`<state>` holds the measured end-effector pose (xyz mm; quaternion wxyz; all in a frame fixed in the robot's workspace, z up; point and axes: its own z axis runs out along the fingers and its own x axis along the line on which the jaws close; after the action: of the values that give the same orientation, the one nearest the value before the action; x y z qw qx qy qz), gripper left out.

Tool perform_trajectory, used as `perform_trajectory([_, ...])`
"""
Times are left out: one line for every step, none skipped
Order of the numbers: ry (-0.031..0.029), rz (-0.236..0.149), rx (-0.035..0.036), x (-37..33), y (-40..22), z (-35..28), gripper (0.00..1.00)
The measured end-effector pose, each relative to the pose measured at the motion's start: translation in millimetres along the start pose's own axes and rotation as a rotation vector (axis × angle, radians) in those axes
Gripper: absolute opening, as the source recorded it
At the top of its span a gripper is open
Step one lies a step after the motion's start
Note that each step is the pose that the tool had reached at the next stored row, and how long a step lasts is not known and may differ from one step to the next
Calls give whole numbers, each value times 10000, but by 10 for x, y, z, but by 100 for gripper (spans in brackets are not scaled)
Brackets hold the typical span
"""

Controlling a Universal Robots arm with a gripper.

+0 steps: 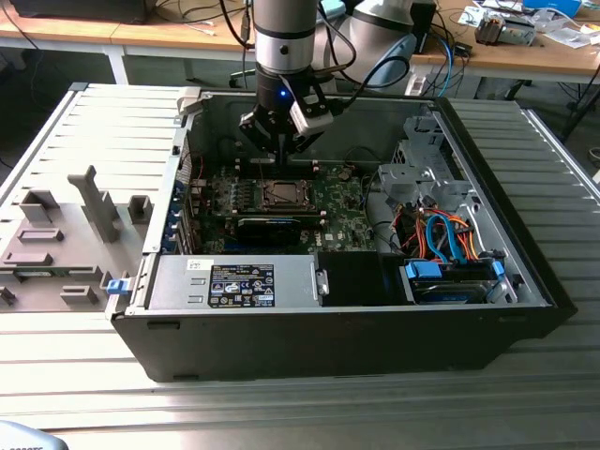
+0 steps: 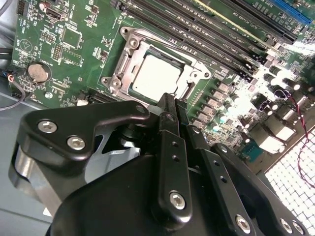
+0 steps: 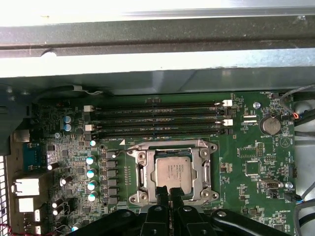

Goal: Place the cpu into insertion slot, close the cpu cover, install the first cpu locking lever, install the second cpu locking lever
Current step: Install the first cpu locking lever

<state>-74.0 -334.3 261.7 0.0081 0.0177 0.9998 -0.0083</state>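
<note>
Above motherboard (image 1: 281, 211), arm vertical, pincer (image 3: 169, 194) nearly closed, tips at 6 o'clock edge of cover (image 3: 173, 171); cpu (image 3: 173, 169) seated.

Your exterior view looks down into the open computer case (image 1: 375, 309) from afar; both wrist views hover close over its cpu (image 2: 156, 77) (image 3: 172, 170).

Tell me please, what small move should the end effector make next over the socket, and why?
Probably lower the end effector slightly onto the socket edge beneath it, to work a locking lever. The cpu is already seated, the cpu cover lies flat around it, and the fingers are nearly closed. Lever latching is unclear.
</note>
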Motion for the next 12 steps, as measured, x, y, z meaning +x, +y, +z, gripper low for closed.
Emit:
perform_trajectory([0, 0, 0, 2, 0, 0, 16])
perform_trajectory([0, -1, 0, 4, 0, 0, 16])
perform_trajectory([0, 0, 0, 8, 0, 0, 16])
perform_trajectory([0, 0, 0, 10, 0, 0, 16])
perform_trajectory([0, -1, 1, 13, -1, -1, 16])
perform_trajectory([0, -1, 1, 15, -1, 0, 16])
perform_trajectory([0, 0, 0, 18, -1, 0, 16])
perform_trajectory([0, 0, 0, 21, -1, 0, 16])
perform_trajectory([0, 0, 0, 23, -1, -1, 16])
perform_trajectory([0, -1, 0, 24, -1, 0, 16])
perform_trajectory([0, 0, 0, 27, -1, 0, 16])
perform_trajectory([0, 0, 0, 28, -1, 0, 16])
